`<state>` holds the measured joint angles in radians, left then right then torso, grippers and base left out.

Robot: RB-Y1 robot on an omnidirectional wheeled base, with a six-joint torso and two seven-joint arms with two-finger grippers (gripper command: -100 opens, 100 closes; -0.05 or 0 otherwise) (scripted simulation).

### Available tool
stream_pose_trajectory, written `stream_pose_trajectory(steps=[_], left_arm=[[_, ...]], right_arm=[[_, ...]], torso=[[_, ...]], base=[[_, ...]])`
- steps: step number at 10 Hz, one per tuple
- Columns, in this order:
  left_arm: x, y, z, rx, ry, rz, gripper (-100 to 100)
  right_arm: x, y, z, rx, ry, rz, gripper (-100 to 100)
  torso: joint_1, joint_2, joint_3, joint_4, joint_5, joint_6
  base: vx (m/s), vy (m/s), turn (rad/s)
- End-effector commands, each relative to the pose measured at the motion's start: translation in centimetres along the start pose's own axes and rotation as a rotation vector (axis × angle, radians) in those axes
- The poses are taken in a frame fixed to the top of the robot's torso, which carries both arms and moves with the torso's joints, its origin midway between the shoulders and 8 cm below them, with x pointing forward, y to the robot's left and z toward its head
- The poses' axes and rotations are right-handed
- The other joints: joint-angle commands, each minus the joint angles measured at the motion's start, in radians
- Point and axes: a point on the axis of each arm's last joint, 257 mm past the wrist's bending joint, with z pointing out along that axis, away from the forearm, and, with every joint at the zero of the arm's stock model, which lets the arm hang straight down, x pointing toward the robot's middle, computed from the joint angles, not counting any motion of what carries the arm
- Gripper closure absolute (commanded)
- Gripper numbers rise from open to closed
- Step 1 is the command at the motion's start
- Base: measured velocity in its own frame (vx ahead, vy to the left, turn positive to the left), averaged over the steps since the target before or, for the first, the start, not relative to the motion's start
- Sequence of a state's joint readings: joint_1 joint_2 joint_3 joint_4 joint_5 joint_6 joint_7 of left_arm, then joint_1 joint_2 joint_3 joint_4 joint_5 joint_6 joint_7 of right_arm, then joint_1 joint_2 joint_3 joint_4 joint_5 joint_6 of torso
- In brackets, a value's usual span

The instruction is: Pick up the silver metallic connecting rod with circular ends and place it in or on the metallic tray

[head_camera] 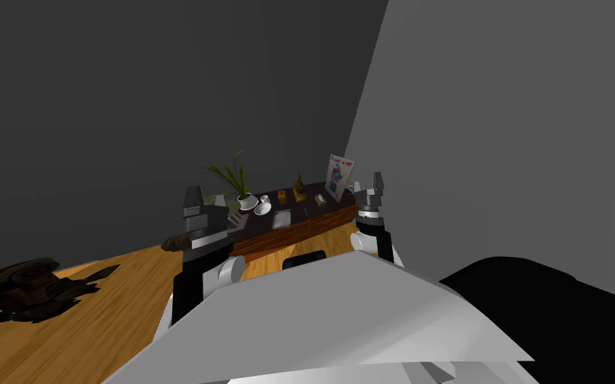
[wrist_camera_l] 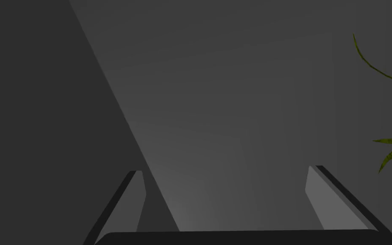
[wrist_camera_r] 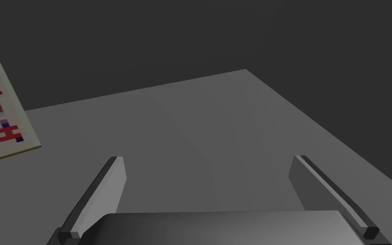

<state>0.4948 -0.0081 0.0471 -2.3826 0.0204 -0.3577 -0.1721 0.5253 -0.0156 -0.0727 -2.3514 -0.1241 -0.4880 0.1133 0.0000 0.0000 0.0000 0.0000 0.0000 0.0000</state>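
Left tool [wrist_camera_l: 227, 170] and right tool [wrist_camera_r: 208, 157] gape wide (both empty); flat grey tray [head_camera: 281, 219] tops plank-fronted sideboard [head_camera: 303, 232].

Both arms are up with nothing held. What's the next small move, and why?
Probably roll the base forward toward the long sideboard. The grey tray lies on it, well beyond both arms, while the left gripper and right gripper have open fingers and face bare wall. I cannot make out the rod from here.
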Motion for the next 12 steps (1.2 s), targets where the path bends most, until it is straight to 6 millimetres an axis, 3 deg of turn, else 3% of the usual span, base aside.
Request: stream_pose_trajectory(steps=[1,4,7,8,12], left_arm=[[0.0,0.0,0.0,0.0,0.0,0.0,0],[0.0,0.0,0.0,0.0,0.0,0.0,0],[0.0,0.0,0.0,0.0,0.0,0.0,0],[0.0,0.0,0.0,0.0,0.0,0.0,0],[0.0,0.0,0.0,0.0,0.0,0.0,0]], right_arm=[[0.8,-1.2,0.0,0.028,0.049,-0.022,-100],[2.0,-4.1,-0.4,0.099,0.11,-0.063,-100],[3.0,-8.3,-1.2,0.203,0.166,-0.115,-100],[3.0,-8.3,-1.2,0.203,0.166,-0.115,-100],[4.2,-14.9,-3.3,0.37,0.239,-0.196,-100]], torso=[[0.0,0.0,0.0,0.0,0.0,0.0],[0.0,-0.001,-0.001,0.0,0.0,0.0],[0.0,-0.002,-0.001,0.0,0.0,0.0],[0.0,-0.002,-0.001,0.0,0.0,0.0],[0.0,-0.002,-0.001,-0.001,0.0,0.0]], base=[[0.005,0.006,0.092],[0.014,0.003,0.116],[0.019,0.0,0.148],[0.014,0.0,0.046],[0.021,0.004,0.184]])
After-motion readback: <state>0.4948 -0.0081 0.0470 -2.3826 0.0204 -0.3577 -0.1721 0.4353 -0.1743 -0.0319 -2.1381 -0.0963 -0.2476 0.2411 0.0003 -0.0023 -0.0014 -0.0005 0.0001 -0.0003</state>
